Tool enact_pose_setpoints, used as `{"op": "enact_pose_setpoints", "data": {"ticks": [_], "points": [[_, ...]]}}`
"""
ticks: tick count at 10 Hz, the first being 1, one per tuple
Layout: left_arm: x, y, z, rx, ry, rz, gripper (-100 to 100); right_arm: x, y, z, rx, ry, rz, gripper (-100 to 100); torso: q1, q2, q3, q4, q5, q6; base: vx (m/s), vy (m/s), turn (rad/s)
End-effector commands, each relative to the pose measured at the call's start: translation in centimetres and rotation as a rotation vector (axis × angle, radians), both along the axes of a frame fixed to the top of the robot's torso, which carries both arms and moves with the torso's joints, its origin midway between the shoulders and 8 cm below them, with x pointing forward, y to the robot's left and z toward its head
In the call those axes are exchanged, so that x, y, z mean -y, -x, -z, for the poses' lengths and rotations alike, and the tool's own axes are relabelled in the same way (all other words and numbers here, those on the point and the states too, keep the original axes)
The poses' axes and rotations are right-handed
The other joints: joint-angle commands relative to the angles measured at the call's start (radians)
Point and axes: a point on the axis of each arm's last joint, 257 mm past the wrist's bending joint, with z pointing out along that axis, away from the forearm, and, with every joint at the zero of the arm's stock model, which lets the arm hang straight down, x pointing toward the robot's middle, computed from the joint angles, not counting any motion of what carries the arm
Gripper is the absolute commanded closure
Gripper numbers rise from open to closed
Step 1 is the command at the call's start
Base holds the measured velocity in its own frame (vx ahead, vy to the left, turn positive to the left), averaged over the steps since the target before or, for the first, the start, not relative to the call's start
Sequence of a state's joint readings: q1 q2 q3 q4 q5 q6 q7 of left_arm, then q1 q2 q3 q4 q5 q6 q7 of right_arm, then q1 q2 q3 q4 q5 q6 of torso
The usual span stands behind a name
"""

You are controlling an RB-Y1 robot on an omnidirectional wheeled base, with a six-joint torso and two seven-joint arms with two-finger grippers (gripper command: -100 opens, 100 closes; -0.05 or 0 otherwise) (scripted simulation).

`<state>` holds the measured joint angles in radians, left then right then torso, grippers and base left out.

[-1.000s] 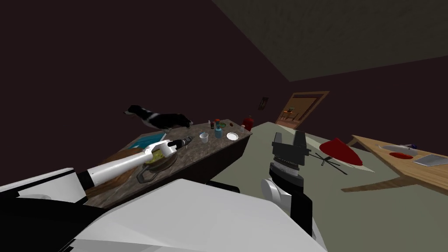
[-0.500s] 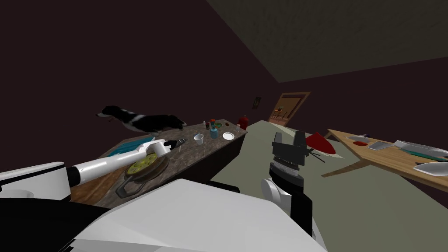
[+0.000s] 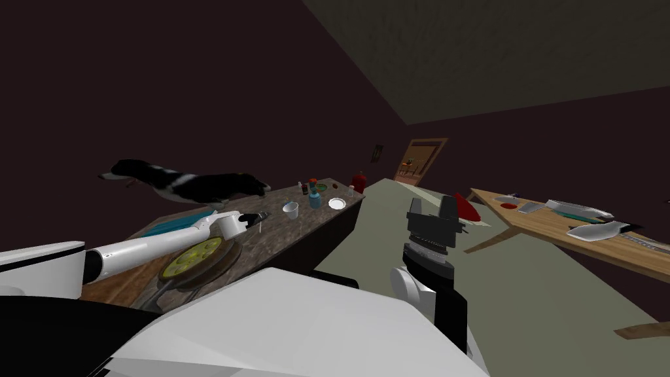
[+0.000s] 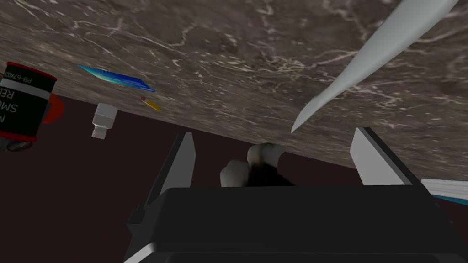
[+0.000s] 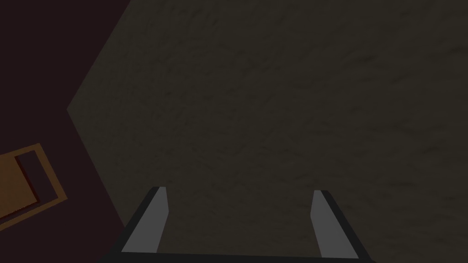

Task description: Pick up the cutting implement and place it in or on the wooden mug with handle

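My left gripper (image 3: 257, 217) reaches out over a brown marble counter (image 3: 307, 226). In the left wrist view its fingers stand open (image 4: 279, 155) with nothing gripped. A pale grey pointed blade (image 4: 365, 50) lies on the marble (image 4: 228, 55) just beyond the fingertips, its tip aimed between them, nearer one finger. Two white lumps on a black shape (image 4: 256, 166) sit low between the fingers. My right gripper (image 3: 432, 204) is raised over the floor, open and empty (image 5: 240, 205). Several broad knives, one a cleaver (image 3: 595, 230), lie on a wooden table (image 3: 523, 226) at the right.
On the counter: a pan of yellow-green food (image 3: 193, 255) under my left forearm, a white cup (image 3: 290, 209), a blue bottle (image 3: 315, 198), a white plate (image 3: 337, 203). A black-and-white dog (image 3: 183, 183) stands at its far edge. A red-and-black can (image 4: 23, 105) and small white bottle (image 4: 103, 119) lie beyond.
My head view has swung, so the counter slid left and more of the wooden table with its knives came into sight. My left arm stays over the counter; the right arm has not moved.
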<state>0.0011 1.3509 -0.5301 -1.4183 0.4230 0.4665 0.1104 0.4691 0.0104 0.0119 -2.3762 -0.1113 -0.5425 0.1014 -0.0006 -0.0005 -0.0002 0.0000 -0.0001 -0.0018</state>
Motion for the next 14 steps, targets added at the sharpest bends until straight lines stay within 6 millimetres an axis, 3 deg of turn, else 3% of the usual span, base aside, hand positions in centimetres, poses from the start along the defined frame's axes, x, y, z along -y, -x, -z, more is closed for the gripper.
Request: {"op": "enact_pose_setpoints", "data": {"ticks": [1, 2, 3, 6, 7, 8, 9, 11, 12, 14], "points": [[-2.2, 2.0, 0.7, -0.055, -0.046, -0.023, -100, 0.0, 0.0, 0.0, 0.0, 0.0, 0.0, 0, 0.0, 0.0, 0.0, 0.0, 0.0, 0.0, 0.023, -0.011, -0.137], [-3.7, 3.6, 1.2, -0.097, -0.079, -0.041, -100, 0.0, 0.0, 0.0, 0.0, 0.0, 0.0, 0, 0.0, 0.0, 0.0, 0.0, 0.0, 0.0, 0.027, -0.015, -0.185], [-3.7, 3.6, 1.2, -0.097, -0.079, -0.041, -100, 0.0, 0.0, 0.0, 0.0, 0.0, 0.0, 0, -0.001, 0.0, 0.0, 0.0, 0.0, 0.0, 0.019, -0.006, -0.072], [-6.4, 7.4, 2.5, -0.193, -0.139, -0.074, -100, 0.0, 0.0, 0.0, 0.0, 0.0, 0.0, 0, 0.0, 0.0, 0.0, 0.0, 0.0, 0.0, 0.021, -0.011, -0.134], [-6.3, 6.9, 2.4, -0.174, -0.128, -0.069, -100, 0.0, 0.0, 0.0, 0.0, 0.0, 0.0, 0, 0.0, 0.0, 0.0, 0.0, 0.0, 0.0, 0.009, -0.003, -0.019], [-6.3, 7.0, 2.4, -0.178, -0.13, -0.069, 0, 0.0, 0.0, 0.0, 0.0, 0.0, 0.0, 0, 0.0, 0.001, 0.0, 0.0, 0.0, 0.0, 0.0, 0.0, 0.0], [-6.5, 7.3, 3.3, -0.178, -0.13, -0.074, -100, 0.0, 0.0, 0.0, 0.0, 0.0, 0.0, 0, 0.0, 0.001, 0.001, 0.0, 0.0, 0.0, 0.026, 0.028, -0.028], [-6.5, 7.2, 3.3, -0.178, -0.129, -0.076, -100, 0.0, 0.0, 0.0, 0.0, 0.0, 0.0, 0, 0.004, -0.001, 0.0, 0.0, 0.001, 0.0, 0.028, 0.04, -0.03], [-6.5, 7.2, 3.4, -0.178, -0.129, -0.075, 100, 0.0, 0.0, 0.0, 0.0, 0.0, 0.0, 0, 0.002, 0.0, 0.0, 0.0, 0.001, 0.0, 0.0, 0.0, 0.0], [-6.7, 7.4, 3.4, -0.182, -0.133, -0.077, 100, 0.0, 0.0, 0.0, 0.0, 0.0, 0.0, 0, 0.0, 0.001, 0.001, 0.001, 0.001, 0.002, -0.001, -0.001, 0.005]]}}
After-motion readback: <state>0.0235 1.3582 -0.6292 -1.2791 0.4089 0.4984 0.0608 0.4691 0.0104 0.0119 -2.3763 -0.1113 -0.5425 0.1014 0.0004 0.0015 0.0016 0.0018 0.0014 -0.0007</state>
